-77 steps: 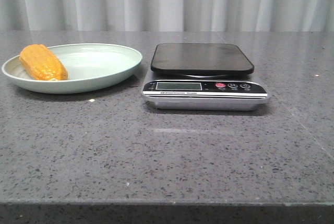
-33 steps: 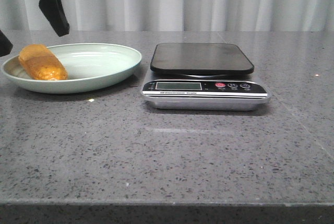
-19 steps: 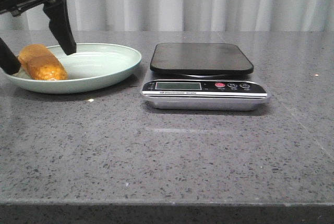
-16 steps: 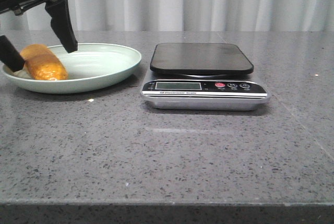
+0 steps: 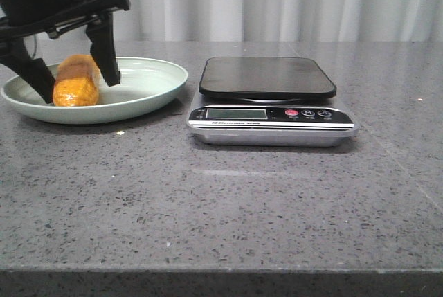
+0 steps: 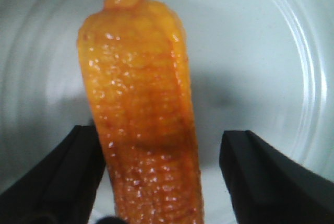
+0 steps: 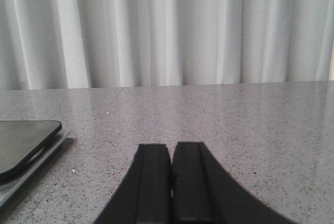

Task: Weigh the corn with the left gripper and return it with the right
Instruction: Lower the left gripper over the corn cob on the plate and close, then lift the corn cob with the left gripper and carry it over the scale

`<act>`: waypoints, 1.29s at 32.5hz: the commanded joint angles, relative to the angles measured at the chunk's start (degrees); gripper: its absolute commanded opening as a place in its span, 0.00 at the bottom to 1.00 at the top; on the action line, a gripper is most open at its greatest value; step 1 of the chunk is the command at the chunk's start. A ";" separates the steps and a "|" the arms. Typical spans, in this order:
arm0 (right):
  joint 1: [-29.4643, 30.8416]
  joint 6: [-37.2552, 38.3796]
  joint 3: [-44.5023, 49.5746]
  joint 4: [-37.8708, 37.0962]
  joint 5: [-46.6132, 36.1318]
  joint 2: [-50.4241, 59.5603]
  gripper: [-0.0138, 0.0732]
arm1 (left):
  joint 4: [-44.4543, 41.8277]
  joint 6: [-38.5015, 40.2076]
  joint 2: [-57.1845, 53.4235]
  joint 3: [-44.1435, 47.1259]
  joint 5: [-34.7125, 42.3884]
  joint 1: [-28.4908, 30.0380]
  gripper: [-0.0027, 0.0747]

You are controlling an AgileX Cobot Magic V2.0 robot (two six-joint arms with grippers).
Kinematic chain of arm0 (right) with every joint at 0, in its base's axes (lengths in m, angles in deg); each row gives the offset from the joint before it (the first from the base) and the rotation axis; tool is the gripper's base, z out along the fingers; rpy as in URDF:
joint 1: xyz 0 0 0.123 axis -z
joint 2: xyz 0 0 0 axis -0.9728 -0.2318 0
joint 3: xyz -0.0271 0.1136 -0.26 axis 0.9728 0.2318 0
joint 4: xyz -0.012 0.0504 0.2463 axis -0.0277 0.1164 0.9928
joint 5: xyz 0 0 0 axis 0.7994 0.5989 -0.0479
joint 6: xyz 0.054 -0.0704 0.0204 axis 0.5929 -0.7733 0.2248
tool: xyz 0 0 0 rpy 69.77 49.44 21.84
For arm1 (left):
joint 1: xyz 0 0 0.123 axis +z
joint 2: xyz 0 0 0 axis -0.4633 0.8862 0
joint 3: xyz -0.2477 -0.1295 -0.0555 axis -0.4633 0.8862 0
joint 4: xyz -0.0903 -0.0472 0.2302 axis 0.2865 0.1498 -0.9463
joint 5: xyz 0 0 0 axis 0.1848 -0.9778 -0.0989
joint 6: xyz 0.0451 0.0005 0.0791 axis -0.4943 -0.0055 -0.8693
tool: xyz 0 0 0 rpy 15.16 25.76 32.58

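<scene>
The orange-yellow corn (image 5: 75, 75) lies in the pale green plate (image 5: 149, 81) at the table's far left. My left gripper (image 5: 77, 91) is down in the plate, open, with one black finger on each side of the corn. In the left wrist view the corn (image 6: 141, 104) runs between the fingers (image 6: 73, 177). One finger is at its side; the other stands apart with a gap of bare plate (image 6: 261, 51). My right gripper (image 7: 171, 148) is shut and empty, low over the table, and shows only in the right wrist view.
A kitchen scale (image 5: 270, 106) with a black weighing platform stands to the right of the plate, its display facing front. Its corner shows in the right wrist view (image 7: 21, 145). A white curtain hangs behind the grey stone table.
My left gripper has come down from above and to the left, and its fingers now straddle the corn. The corn has shifted right in the plate and turned more end-on.
</scene>
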 commanded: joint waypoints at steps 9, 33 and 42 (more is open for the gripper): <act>0.19 -0.67 -0.46 -0.23 -4.79 0.96 0.33 | -3.28 -0.09 1.94 -7.34 -3.09 -1.39 0.39; 0.19 -0.67 -0.46 -0.23 -4.79 0.96 0.33 | -3.83 5.14 10.92 -33.03 -0.06 -21.02 0.21; 0.19 -0.67 -0.46 -0.23 -4.79 0.96 0.33 | -2.62 5.08 14.84 -35.44 -0.48 -22.39 0.21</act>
